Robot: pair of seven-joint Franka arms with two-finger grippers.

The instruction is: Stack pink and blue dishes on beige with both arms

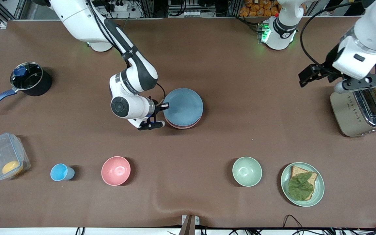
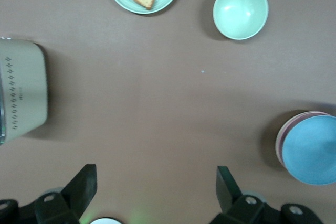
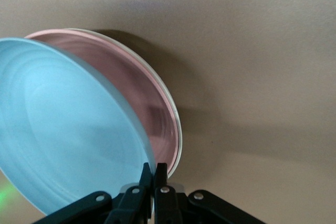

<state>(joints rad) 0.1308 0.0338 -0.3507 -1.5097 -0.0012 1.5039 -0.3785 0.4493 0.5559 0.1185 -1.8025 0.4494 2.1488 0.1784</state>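
Observation:
My right gripper [image 1: 164, 114] [image 3: 156, 169] is shut on the rim of the light blue plate [image 1: 184, 106] [image 3: 68, 129]. It holds the plate tilted just over the pink plate [image 1: 182, 126] [image 3: 142, 93] at the middle of the table. Under the pink plate only a thin pale rim of the beige plate [image 3: 178, 129] shows. My left gripper [image 1: 366, 83] [image 2: 155, 187] hangs open and holds nothing, up over the toaster at the left arm's end. Its wrist view shows the blue plate [image 2: 312, 150] and the pink plate's rim [image 2: 280, 140] at one edge.
A toaster [image 1: 354, 111] with bread stands below my left hand. Nearer the front camera lie a green bowl [image 1: 247, 171], a green plate with toast and lettuce [image 1: 302, 184], a pink bowl [image 1: 116, 170], a blue cup [image 1: 60, 172] and a clear box [image 1: 3, 156]. A pot [image 1: 29, 80] stands at the right arm's end.

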